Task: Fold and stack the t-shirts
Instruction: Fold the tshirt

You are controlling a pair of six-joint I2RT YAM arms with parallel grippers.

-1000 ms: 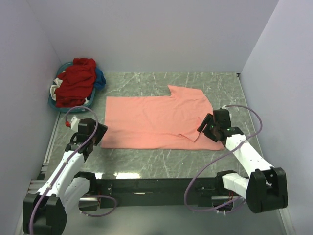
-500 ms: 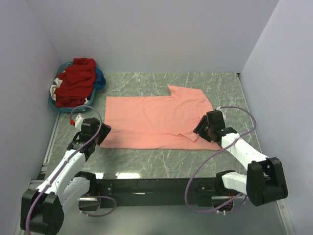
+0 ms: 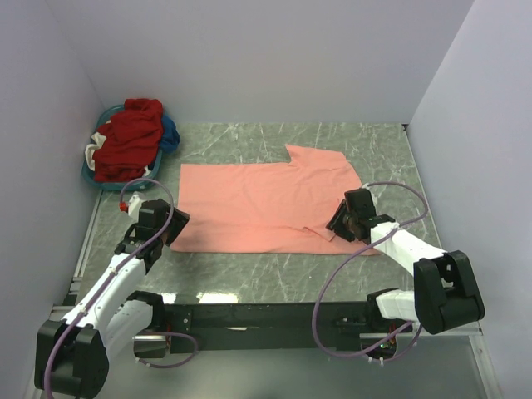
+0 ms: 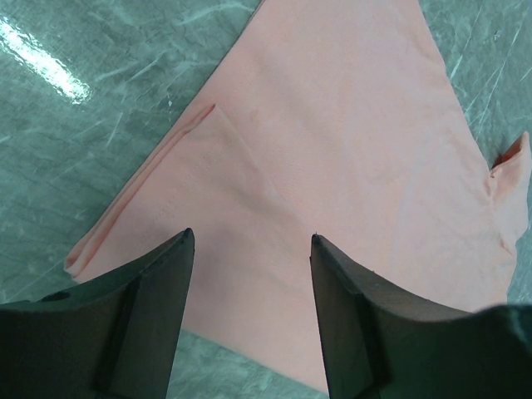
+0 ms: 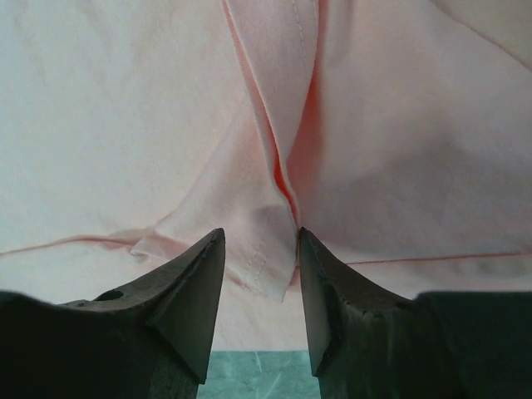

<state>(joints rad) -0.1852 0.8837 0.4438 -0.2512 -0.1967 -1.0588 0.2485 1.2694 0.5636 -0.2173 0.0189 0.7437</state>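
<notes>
At the far left stands a round teal plastic basket [image 3: 93, 178], and a dark red t-shirt [image 3: 125, 141] is heaped in it with a bit of blue cloth [image 3: 170, 133] behind. It is well apart from the work.

The left gripper [image 4: 249, 241] hangs over the near left corner of the plain salmon-pink t-shirt [image 3: 258, 208]. Its jaws are wide apart and it has hold of nothing.

This shirt lies spread flat on the green marbled table [image 3: 249, 274], between the two arms. The cloth is thin, light and limp, so I think it will sag and drag when lifted. It is best pinched at a corner or hem, through both layers.

The right gripper [image 5: 259, 237] is low over the near right part, at the sleeve. Its jaws stand partly apart, one on each side of a raised fold, and they do not look pressed on it.

Nothing lies on the shirt. Only the arms' purple cables loop near its edge.
</notes>
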